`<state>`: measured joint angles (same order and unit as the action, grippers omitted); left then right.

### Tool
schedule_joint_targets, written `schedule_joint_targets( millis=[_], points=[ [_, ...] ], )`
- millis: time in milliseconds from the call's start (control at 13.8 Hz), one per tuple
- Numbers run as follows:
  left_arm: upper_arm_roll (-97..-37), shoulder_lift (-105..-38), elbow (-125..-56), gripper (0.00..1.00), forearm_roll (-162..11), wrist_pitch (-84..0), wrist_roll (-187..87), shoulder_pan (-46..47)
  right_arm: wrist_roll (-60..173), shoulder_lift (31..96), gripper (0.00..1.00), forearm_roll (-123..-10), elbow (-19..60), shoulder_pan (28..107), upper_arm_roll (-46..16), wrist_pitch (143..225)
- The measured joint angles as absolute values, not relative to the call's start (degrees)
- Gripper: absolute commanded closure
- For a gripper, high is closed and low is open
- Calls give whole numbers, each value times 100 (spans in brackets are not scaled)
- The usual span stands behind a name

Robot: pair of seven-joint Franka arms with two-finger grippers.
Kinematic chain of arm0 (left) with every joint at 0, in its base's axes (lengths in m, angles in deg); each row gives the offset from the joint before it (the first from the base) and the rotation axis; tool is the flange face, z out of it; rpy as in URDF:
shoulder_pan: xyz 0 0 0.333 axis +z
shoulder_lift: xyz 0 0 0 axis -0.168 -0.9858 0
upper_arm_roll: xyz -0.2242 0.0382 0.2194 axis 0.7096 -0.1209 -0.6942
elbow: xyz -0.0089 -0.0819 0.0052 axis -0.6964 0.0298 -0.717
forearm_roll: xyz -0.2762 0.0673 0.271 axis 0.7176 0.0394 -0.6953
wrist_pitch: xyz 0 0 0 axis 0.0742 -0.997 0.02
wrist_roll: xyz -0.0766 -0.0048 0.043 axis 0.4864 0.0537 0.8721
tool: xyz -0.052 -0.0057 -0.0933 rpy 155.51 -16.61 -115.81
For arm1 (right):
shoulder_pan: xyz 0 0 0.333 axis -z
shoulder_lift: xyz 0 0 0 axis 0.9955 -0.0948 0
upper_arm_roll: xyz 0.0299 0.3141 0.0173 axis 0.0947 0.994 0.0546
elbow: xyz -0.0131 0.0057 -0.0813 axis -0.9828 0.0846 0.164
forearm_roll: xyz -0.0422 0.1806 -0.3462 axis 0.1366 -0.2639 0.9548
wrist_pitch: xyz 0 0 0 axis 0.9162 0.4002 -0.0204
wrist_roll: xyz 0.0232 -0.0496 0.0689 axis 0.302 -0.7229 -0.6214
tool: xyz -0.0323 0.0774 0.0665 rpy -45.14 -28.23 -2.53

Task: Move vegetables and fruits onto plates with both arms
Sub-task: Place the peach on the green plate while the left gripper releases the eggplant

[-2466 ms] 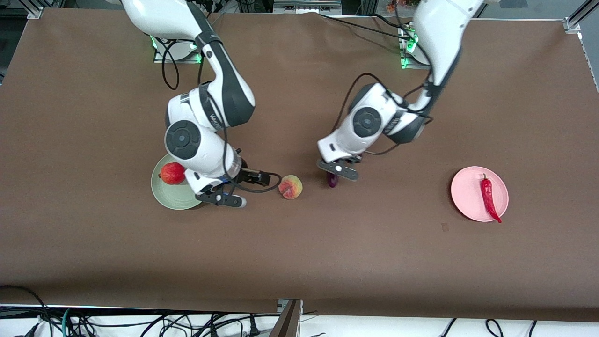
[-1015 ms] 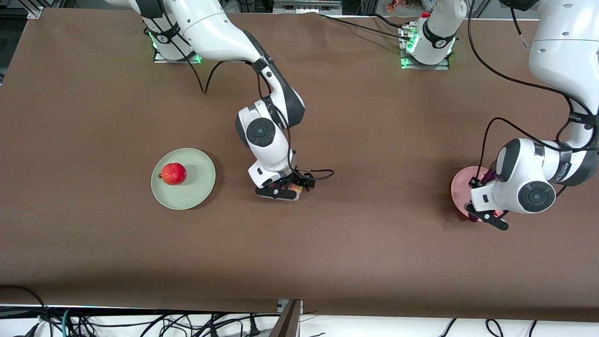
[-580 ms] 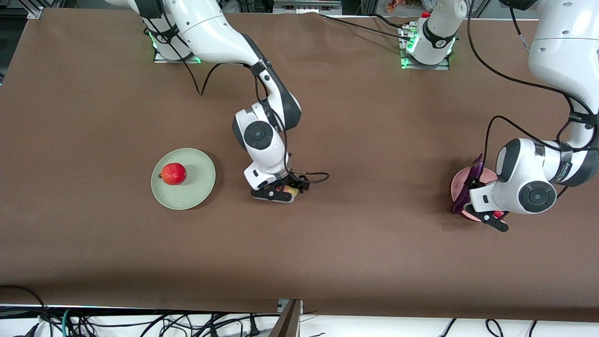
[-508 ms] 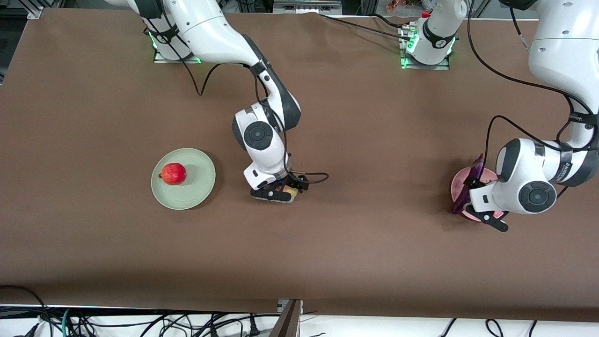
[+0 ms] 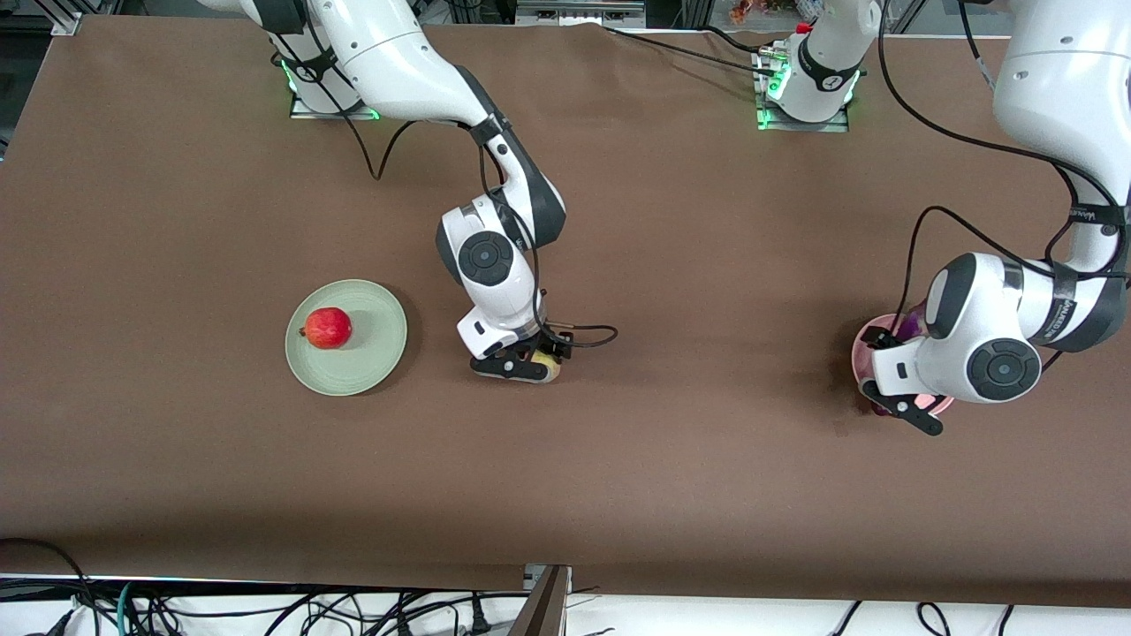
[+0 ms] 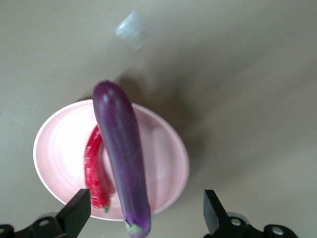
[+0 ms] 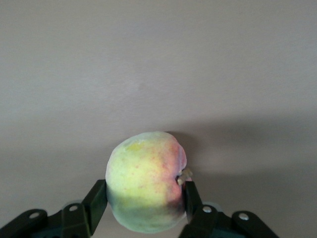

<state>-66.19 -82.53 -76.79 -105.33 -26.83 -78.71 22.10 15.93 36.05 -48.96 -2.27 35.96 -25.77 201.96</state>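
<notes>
Brown table [image 5: 177,459], peach [image 7: 146,181] gripped

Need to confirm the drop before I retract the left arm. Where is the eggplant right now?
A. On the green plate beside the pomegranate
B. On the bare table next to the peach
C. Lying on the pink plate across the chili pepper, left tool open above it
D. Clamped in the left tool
C: in the left wrist view the eggplant lies on the pink plate over the chili pepper, with the left tool spread wide and clear of it.
</notes>
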Motion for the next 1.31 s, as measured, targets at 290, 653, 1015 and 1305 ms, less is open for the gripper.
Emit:
schedule_joint_targets(
  millis=[290, 653, 1015, 1305],
  points=[
    [-6528, -7822, -7367, 0, -10132, -2398, -7867, 2167, 2368, 4024, 75, -4903, -236, 3893, -2885, 19017],
    [-6551, -7387, -6369, 0, -9923, -2117, -7867, 2206, 4333, 4795, 75, -4906, 312, 4759, -3146, 17728],
    [-7344, -6627, -6321, 0, -8893, -1817, -7577, 2095, 5523, 5355, 11, -4909, 1920, 4821, -3535, 18480],
    [-8036, -4948, -8054, 0, -8606, -2030, -6718, 1232, 5530, 5353, 0, -5002, 2223, 4797, -3532, 18856]
  ],
)
